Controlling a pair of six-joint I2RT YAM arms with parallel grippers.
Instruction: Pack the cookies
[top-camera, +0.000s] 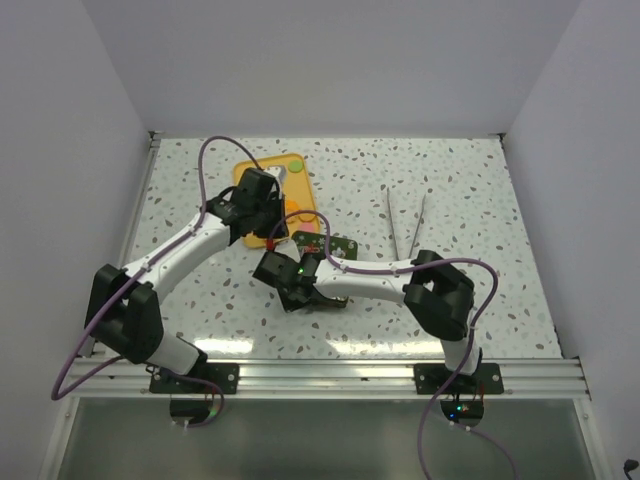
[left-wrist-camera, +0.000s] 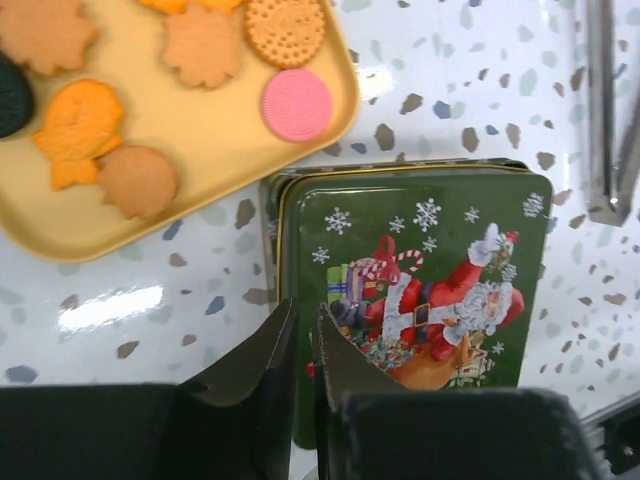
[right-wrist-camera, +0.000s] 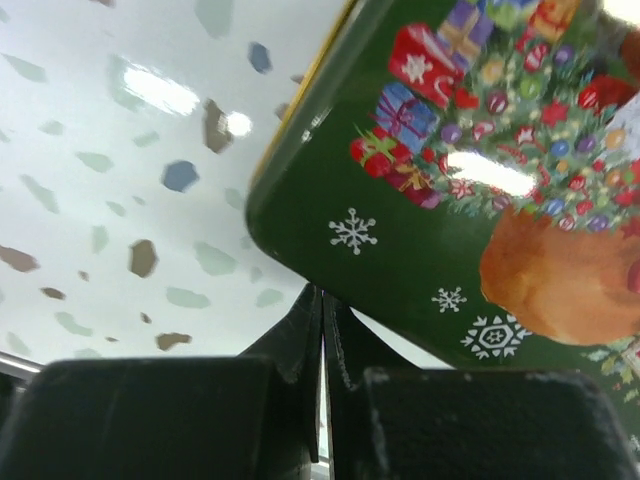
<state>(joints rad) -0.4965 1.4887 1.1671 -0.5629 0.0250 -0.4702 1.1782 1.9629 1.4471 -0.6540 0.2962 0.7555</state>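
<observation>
The cookies (left-wrist-camera: 203, 45) lie on a yellow tray (left-wrist-camera: 215, 180): several orange-brown ones, a pink round one (left-wrist-camera: 297, 104) and a black one (left-wrist-camera: 12, 95). A green Santa tin (left-wrist-camera: 430, 280) with its lid on lies next to the tray. My left gripper (left-wrist-camera: 305, 318) is shut and empty, hovering over the tin's left edge. It hangs over the tray's (top-camera: 262, 172) near end in the top view (top-camera: 264, 225). My right gripper (right-wrist-camera: 322, 297) is shut, its tips touching under a corner of the tin (right-wrist-camera: 440, 230). I cannot tell whether it pinches the rim.
Metal tongs (top-camera: 404, 225) lie on the speckled table right of the tin, and show in the left wrist view (left-wrist-camera: 605, 110). My right arm (top-camera: 360, 280) stretches across the tin (top-camera: 340, 245). White walls close in the table's back and sides.
</observation>
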